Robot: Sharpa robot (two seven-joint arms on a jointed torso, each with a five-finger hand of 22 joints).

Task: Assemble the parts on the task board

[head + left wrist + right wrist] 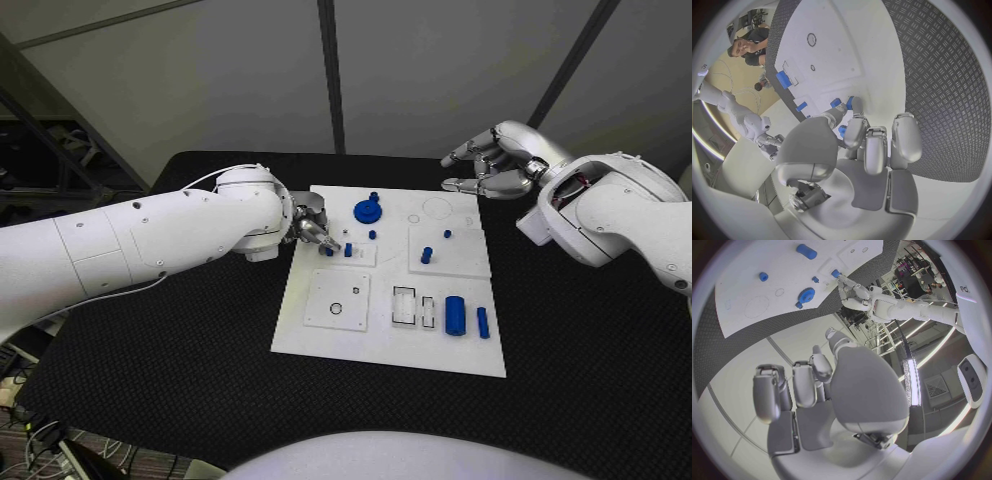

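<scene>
Black textured table point(173, 360) is carrying the white task board point(332, 345) at its middle. Left hand point(309, 232) is reaching over the board's left edge, fingertips hovering above a small blue peg point(348, 250); in the left wrist view the fingers point(856, 131) are closing in on small blue pieces, but the fingertips are partly hidden so the grip cannot be told for sure. Right hand point(490, 165) is hovering off the board's far right corner, fingers loosely curled and apart, holding nothing.

Parts are sitting on the board: a blue gear point(368, 211) at the far side, a short peg point(427, 256) in the right panel, a blue cylinder point(456, 315) and a thinner blue bar point(482, 322) lying side by side near the near right corner.

Pieces are looking like rigid moulded plastic, light, smooth and likely slippery. Pegs are best pinched across the shaft near the top, kept upright; the cylinder is likely rolling if nudged, so taking it across its middle is safer.
</scene>
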